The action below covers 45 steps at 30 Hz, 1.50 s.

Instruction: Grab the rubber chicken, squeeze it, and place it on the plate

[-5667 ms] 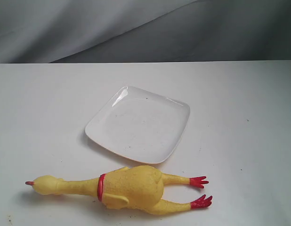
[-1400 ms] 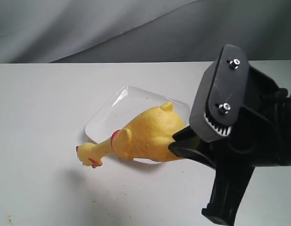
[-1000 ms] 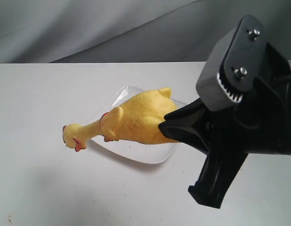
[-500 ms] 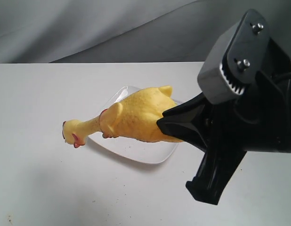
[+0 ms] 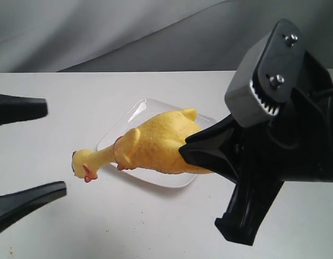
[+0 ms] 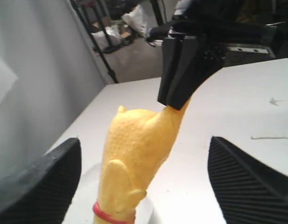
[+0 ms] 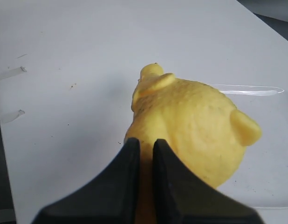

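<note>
The yellow rubber chicken (image 5: 155,145) hangs in the air over the white square plate (image 5: 138,109), head (image 5: 82,162) pointing left and slightly down. My right gripper (image 5: 189,152) is shut on its leg end, so the red feet are hidden. The right wrist view shows the jaws (image 7: 145,143) pinching the chicken (image 7: 195,119) with the plate's rim (image 7: 256,90) beyond. My left gripper (image 5: 56,148) stands open just left of the head, touching nothing. In the left wrist view its fingers (image 6: 46,186) flank the chicken's body (image 6: 134,163) with wide gaps, near the red collar (image 6: 106,213).
The white table (image 5: 59,91) reaches to a grey cloth backdrop (image 5: 102,32). The bulky black right arm (image 5: 285,135) fills the right side of the exterior view. The left wrist view shows stands and clutter (image 6: 116,28) past the table's edge.
The chicken was lifted off the table by the right gripper and carried over the plate. In the last half second the open left gripper has come in from the left toward the head.
</note>
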Each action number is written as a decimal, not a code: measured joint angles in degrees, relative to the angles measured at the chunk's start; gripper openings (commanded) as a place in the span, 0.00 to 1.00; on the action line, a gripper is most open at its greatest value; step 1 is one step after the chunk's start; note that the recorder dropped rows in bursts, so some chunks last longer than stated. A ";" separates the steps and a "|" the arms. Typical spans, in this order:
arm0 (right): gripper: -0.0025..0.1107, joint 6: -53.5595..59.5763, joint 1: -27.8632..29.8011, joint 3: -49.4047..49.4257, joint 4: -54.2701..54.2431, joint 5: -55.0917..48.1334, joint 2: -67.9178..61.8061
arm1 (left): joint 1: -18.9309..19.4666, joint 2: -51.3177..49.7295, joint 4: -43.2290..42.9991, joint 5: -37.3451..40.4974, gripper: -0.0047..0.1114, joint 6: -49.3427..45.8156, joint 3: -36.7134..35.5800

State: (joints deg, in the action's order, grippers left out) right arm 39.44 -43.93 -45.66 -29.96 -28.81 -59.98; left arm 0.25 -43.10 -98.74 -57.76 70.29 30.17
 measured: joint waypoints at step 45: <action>0.02 -1.44 0.00 0.00 -1.45 -1.41 0.00 | -25.17 -27.50 5.16 27.99 0.27 -28.44 5.19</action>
State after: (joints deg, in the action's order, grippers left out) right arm 37.99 -43.93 -45.66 -31.40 -30.22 -59.98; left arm -24.92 -70.60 -93.59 -29.77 41.85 35.37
